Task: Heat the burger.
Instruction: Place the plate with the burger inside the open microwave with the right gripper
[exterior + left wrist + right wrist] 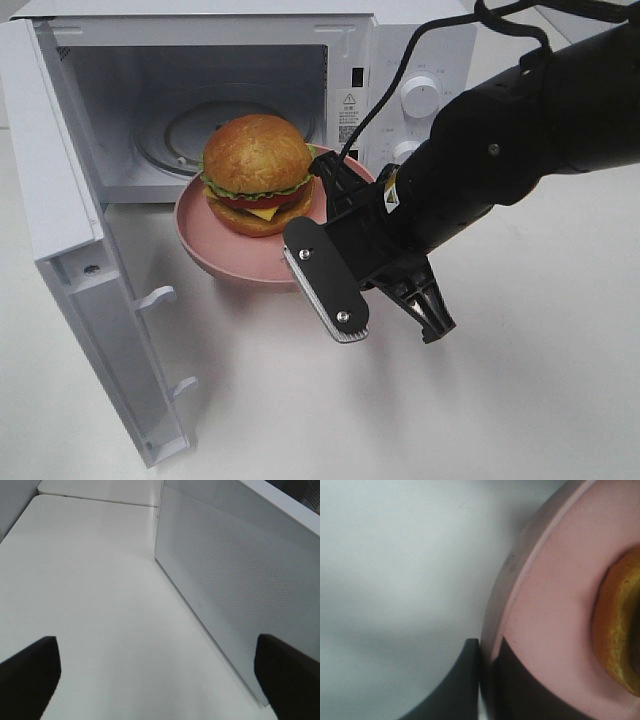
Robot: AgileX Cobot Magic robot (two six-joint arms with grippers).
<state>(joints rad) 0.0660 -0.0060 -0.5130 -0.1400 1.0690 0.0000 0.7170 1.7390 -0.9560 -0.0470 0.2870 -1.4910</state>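
— At the microwave's (420, 50) open doorway, how is it going?
— Right hand (485, 680) is clamping the pink plate (235, 255) carrying the burger (257, 170); left hand (157, 677) is gaping, empty. Loading, closing and heating are probably remaining.

Right jaws pinched tight, right arm (520, 140) slanting down; left jaws spread wide.

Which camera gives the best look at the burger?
The exterior high view: the burger sits whole on the pink plate at the open microwave. The right wrist view catches only a sliver of bun; the left wrist view shows none of it.
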